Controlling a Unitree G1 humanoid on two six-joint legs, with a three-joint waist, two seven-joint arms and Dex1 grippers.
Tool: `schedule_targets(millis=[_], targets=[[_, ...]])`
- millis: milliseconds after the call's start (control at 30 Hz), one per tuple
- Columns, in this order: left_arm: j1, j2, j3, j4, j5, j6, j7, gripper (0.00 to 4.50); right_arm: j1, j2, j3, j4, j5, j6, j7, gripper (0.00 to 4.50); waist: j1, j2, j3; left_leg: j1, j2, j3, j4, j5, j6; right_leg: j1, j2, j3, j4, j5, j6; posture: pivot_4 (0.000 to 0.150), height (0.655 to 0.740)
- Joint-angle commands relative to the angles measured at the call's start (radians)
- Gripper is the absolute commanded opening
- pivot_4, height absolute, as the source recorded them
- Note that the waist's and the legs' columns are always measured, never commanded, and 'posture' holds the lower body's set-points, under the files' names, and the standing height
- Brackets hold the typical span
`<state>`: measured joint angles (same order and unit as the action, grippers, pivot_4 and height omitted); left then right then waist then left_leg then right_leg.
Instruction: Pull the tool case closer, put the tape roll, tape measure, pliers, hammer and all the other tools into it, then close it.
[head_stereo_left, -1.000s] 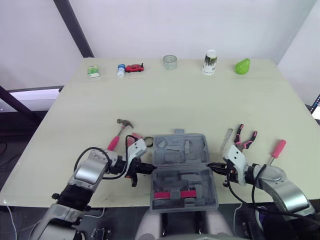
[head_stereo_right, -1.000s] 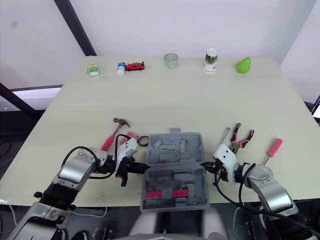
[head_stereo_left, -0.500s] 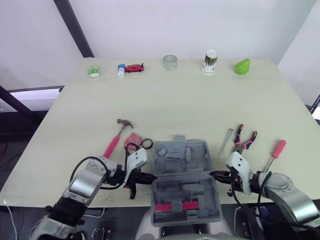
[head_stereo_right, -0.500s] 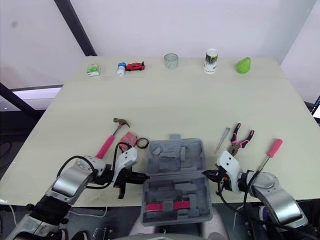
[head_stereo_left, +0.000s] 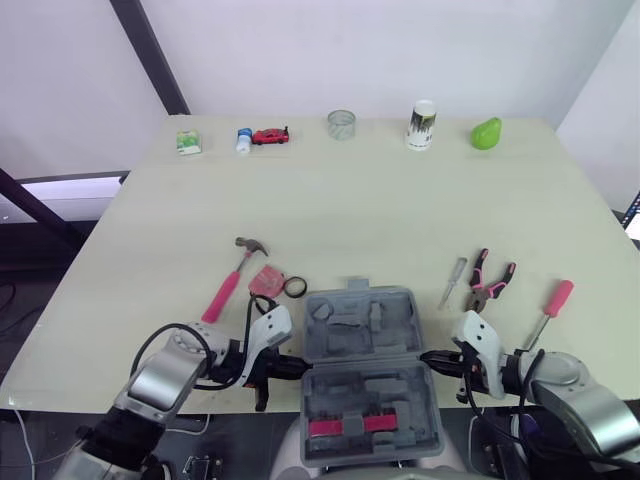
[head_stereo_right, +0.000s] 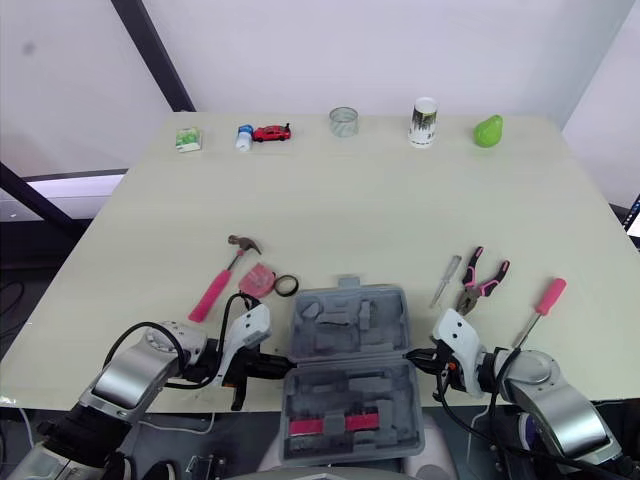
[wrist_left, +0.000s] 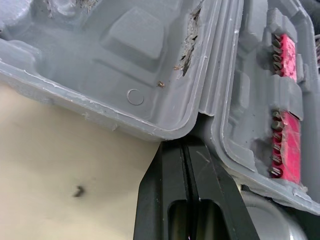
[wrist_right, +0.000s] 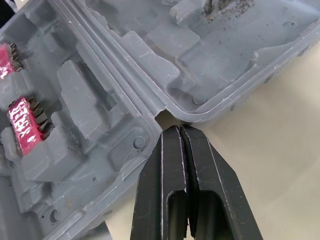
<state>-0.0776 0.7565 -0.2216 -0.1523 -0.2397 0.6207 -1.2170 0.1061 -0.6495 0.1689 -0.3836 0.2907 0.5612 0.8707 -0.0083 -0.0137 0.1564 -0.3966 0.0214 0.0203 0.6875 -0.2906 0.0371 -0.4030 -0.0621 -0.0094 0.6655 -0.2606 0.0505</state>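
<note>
the grey tool case (head_stereo_left: 368, 340) lies open at the lower centre of the frame, its far half flat on the tabletop (head_stereo_left: 380, 215) and its near half, holding a red bit strip (head_stereo_left: 340, 426), reaching past the near edge. the left pincer (head_stereo_left: 292, 366) is closed, its two black fingers (wrist_left: 175, 170) pressed together with their tips against the hinge notch on the case's left side. the right pincer (head_stereo_left: 432, 358) is closed in the same way, fingers (wrist_right: 170, 160) tight together and their tips at the hinge notch on the case's right side. all the tools are outside the case: the pink-handled hammer (head_stereo_left: 228, 280) lies left of centre, with the pink tape measure (head_stereo_left: 266, 281) and the black tape roll (head_stereo_left: 295, 288) just beside it, above the case's upper left corner. right of the case lie a small grey tool (head_stereo_left: 452, 280), the pliers (head_stereo_left: 490, 281) and a pink-handled screwdriver (head_stereo_left: 548, 304). along the far edge, at the top of the frame, stand a green box (head_stereo_left: 187, 143), a red toy car (head_stereo_left: 268, 135), a glass (head_stereo_left: 341, 124), a cup (head_stereo_left: 422, 124) and a green pear (head_stereo_left: 486, 133).
</note>
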Motion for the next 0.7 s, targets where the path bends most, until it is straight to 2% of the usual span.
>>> schedule_targets(millis=[33, 333, 700], targets=[[0.000, 0.018, 0.008, -0.022, -0.013, -0.026, 0.001, 0.00, -0.003, 0.001, -0.005, -0.046, 0.025, -0.009, 0.006, 0.05, 0.000, 0.000, 0.000, 0.000, 0.000, 0.000, 0.000, 0.000, 0.000, 0.000, 0.000, 0.000, 0.000, 0.000, 0.000, 0.150, 0.7400], [-0.021, 0.031, 0.031, 0.021, -0.019, -0.042, 0.011, 0.00, -0.013, 0.020, 0.014, -0.041, 0.019, -0.014, -0.016, 0.05, 0.001, 0.000, 0.000, 0.000, 0.000, 0.000, 0.000, 0.000, 0.000, 0.000, 0.000, 0.000, 0.000, 0.000, 0.000, 0.150, 0.7400], [-0.082, -0.020, 0.007, 0.077, 0.013, -0.072, 0.068, 0.00, -0.029, 0.021, 0.011, 0.003, -0.006, -0.035, -0.031, 0.05, 0.007, 0.000, 0.000, 0.000, 0.000, 0.000, 0.000, 0.000, 0.000, 0.000, 0.000, 0.000, 0.000, 0.000, 0.000, 0.150, 0.7400]])
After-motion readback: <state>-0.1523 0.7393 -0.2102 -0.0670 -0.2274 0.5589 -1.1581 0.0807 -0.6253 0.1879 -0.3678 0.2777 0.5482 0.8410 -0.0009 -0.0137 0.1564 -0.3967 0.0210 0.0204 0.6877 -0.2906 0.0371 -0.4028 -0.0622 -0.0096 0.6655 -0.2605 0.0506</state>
